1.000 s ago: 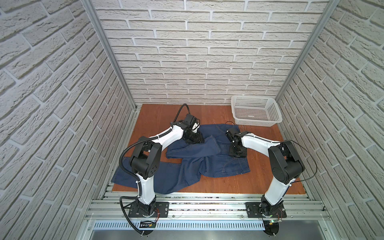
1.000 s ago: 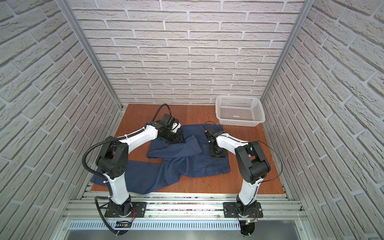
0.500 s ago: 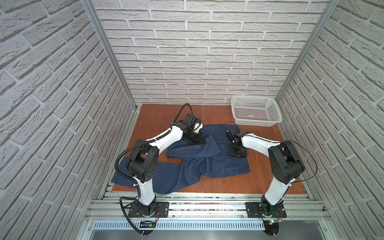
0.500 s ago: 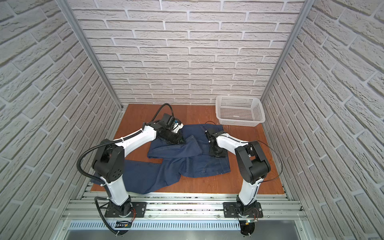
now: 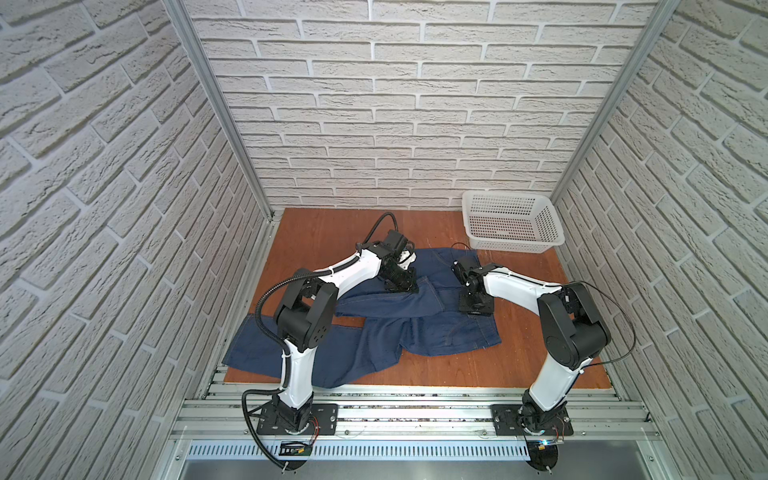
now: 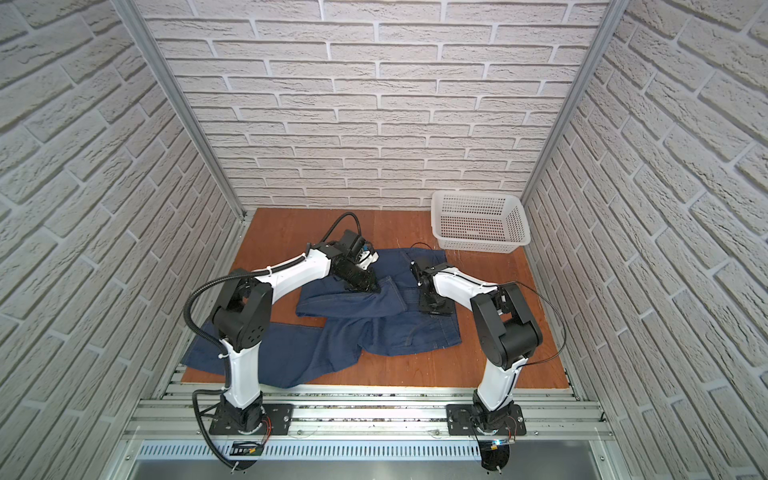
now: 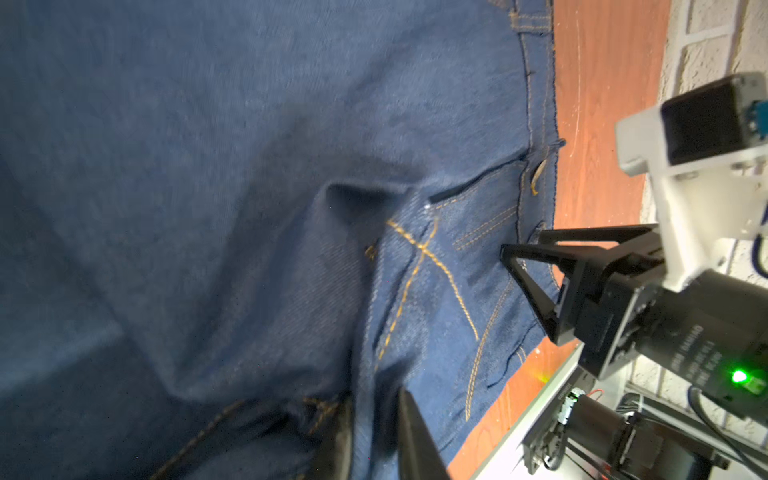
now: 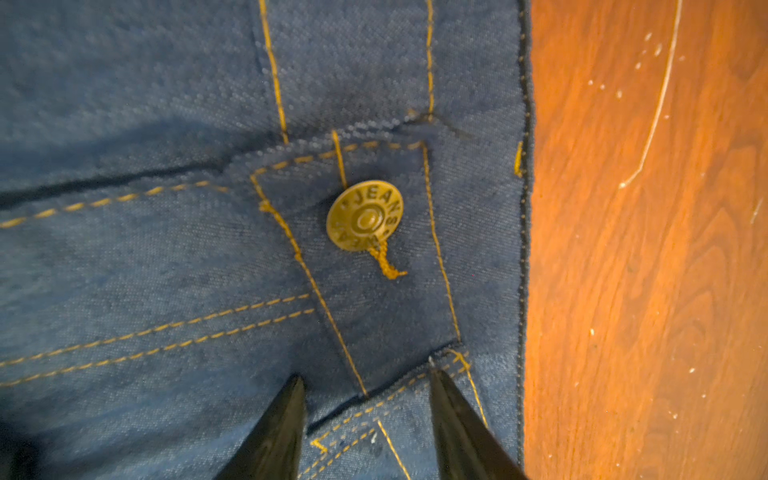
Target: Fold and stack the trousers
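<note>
The long dark blue denim trousers (image 5: 432, 332) lie crumpled mid-table on the reddish-brown wooden tabletop (image 5: 328, 232), waist to the right, one leg trailing near left. My left gripper (image 5: 404, 288) is clenched on a denim fold near their middle; my right gripper (image 8: 365, 374) rests on the waistband by the metal button (image 8: 365, 216), fingers spread, grasping nothing. The white perforated plastic basket (image 5: 513, 245) sits far right.

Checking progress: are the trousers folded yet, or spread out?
Mostly spread, not folded: the trousers sprawl over the table, one leg stretched to the near-left corner, the other bunched.
</note>
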